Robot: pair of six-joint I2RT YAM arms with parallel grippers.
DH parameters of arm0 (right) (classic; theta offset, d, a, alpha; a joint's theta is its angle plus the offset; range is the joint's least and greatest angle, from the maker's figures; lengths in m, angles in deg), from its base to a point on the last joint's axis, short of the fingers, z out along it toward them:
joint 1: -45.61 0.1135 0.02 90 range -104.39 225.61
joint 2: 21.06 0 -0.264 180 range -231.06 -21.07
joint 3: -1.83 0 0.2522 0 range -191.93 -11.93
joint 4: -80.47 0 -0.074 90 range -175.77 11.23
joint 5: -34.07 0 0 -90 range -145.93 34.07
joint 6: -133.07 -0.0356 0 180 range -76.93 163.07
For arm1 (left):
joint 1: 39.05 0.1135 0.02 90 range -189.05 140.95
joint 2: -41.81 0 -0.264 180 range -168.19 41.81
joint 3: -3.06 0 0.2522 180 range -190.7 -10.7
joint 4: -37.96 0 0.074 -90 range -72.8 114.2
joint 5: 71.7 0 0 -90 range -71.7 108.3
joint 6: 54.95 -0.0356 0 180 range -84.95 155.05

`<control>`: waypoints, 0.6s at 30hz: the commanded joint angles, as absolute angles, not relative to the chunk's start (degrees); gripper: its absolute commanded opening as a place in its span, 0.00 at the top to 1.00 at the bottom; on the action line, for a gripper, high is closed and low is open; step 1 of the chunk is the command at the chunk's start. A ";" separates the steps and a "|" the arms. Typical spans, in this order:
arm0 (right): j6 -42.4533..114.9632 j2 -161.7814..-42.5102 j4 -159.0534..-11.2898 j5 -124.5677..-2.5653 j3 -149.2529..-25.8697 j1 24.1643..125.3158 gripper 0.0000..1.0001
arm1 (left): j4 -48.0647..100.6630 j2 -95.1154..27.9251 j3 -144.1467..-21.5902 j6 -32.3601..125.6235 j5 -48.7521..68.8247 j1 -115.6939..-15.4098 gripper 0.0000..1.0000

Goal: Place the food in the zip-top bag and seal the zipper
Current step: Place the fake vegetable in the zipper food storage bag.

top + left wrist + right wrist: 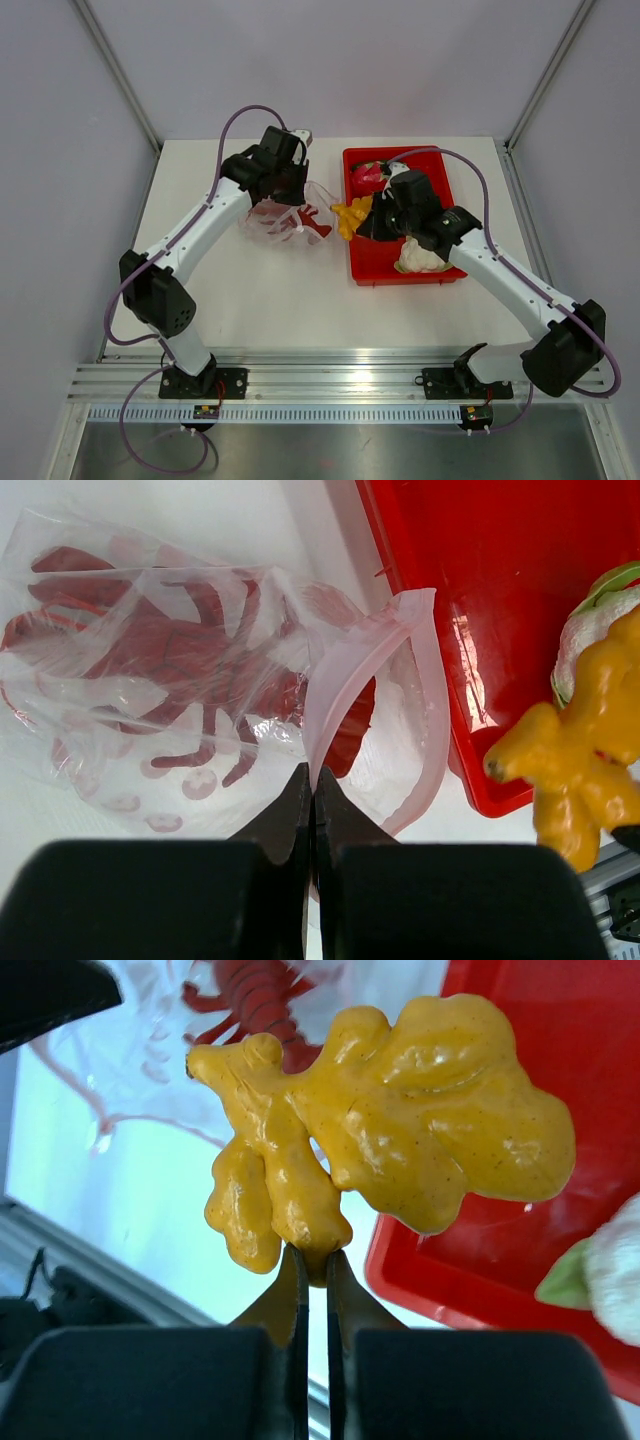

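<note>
The clear zip-top bag lies on the white table left of the red tray, with a dark-red toy lobster inside it. Its pink zipper strip stands open in a loop. My left gripper is shut on the near lip of the zipper strip and holds the mouth open. My right gripper is shut on the lumpy orange-yellow food piece and holds it in the air at the tray's left edge, just right of the bag mouth. A white cauliflower-like piece lies in the tray.
The red plastic tray sits right of the bag and holds a pink dragon fruit at its far end. Grey enclosure walls stand on three sides. An aluminium rail runs along the table's near edge.
</note>
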State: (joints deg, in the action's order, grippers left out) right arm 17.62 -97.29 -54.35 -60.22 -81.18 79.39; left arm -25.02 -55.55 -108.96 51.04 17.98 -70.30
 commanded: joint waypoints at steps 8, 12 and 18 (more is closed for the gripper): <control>10.38 -101.91 -55.88 -74.11 -86.28 81.73 1.00 | -21.86 -54.69 -109.58 51.31 15.93 -69.99 1.00; 8.97 -105.00 -57.72 -76.75 -88.12 82.35 1.00 | -21.42 -54.08 -108.53 51.14 15.75 -69.99 1.00; 8.00 -109.83 -57.64 -75.62 -91.82 82.35 1.00 | -20.72 -52.32 -106.24 50.43 15.13 -69.99 1.00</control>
State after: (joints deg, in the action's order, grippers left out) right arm 9.22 -108.33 -55.55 -74.51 -87.98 81.84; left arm -23.92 -55.53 -107.03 51.04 16.67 -70.30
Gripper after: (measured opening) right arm 0.041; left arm 0.008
